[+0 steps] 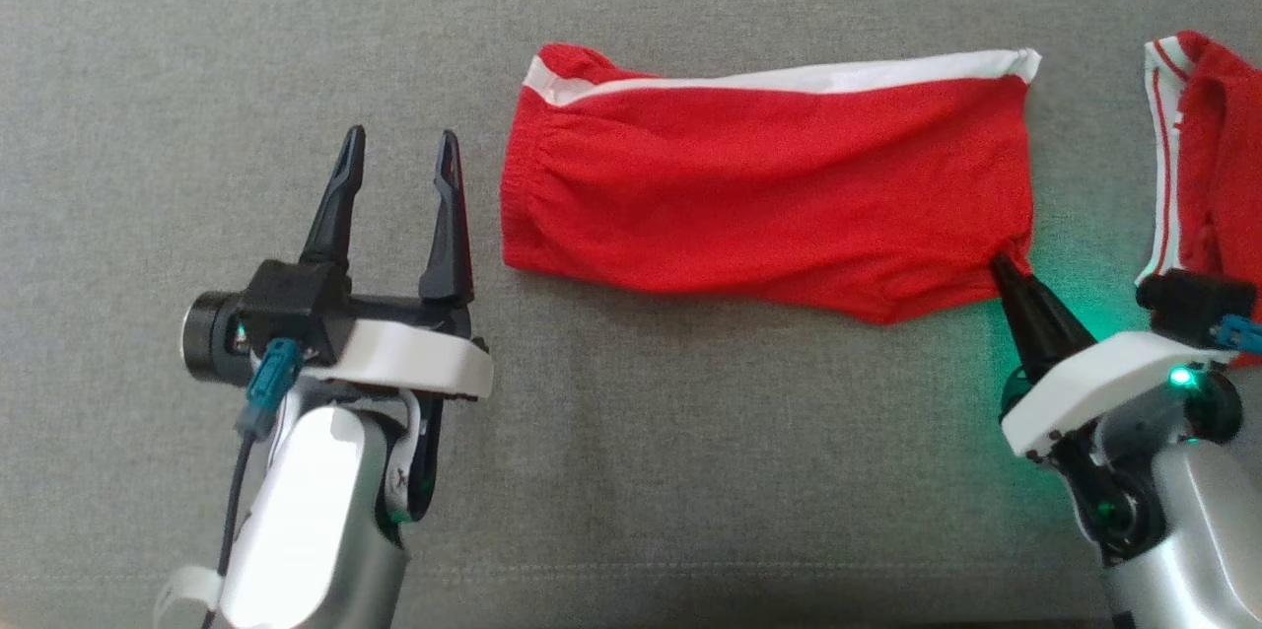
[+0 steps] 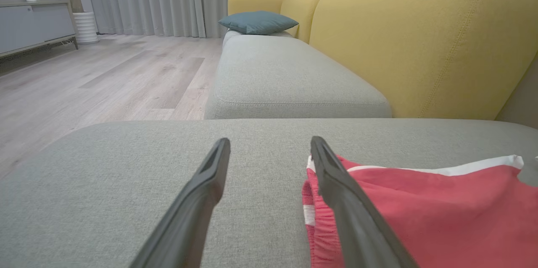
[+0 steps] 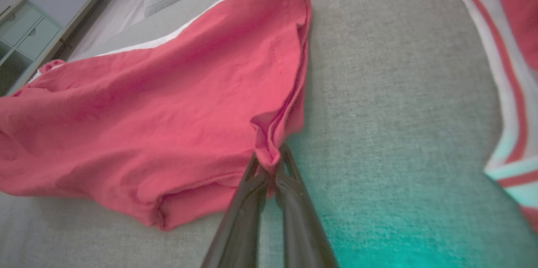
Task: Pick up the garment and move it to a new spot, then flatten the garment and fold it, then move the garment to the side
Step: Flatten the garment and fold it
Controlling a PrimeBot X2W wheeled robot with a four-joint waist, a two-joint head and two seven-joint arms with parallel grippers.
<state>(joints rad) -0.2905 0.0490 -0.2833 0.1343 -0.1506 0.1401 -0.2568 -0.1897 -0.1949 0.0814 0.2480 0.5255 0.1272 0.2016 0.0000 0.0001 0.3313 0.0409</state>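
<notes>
Head view is up, and I've got the red garment (image 1: 769,185) lying across the middle of the frame on the grey seat cushion (image 1: 690,471). It is folded in half lengthwise, its white band runs along the top edge, and the gathered waistband is at its left end. The right pincer (image 1: 998,262) comes in from the lower right, clenched on the garment's lower right corner. In the right wrist view I can see the fabric bunched into a small fold right between the two dark tips, and green light from the wrist spills over the cushion beside it. The left pincer (image 1: 402,134) sits at the left of the frame, released, jaws spread wide and grasping nothing. Its tips point up the frame just beside the waistband, and the nearer finger doesn't touch the cloth. A second red-and-white garment (image 1: 1208,146) lies at the far right edge, apart from the first. In the left wrist view a yellow sofa back (image 2: 420,45) rises at the upper right, with a blue pillow (image 2: 257,22) further along.
</notes>
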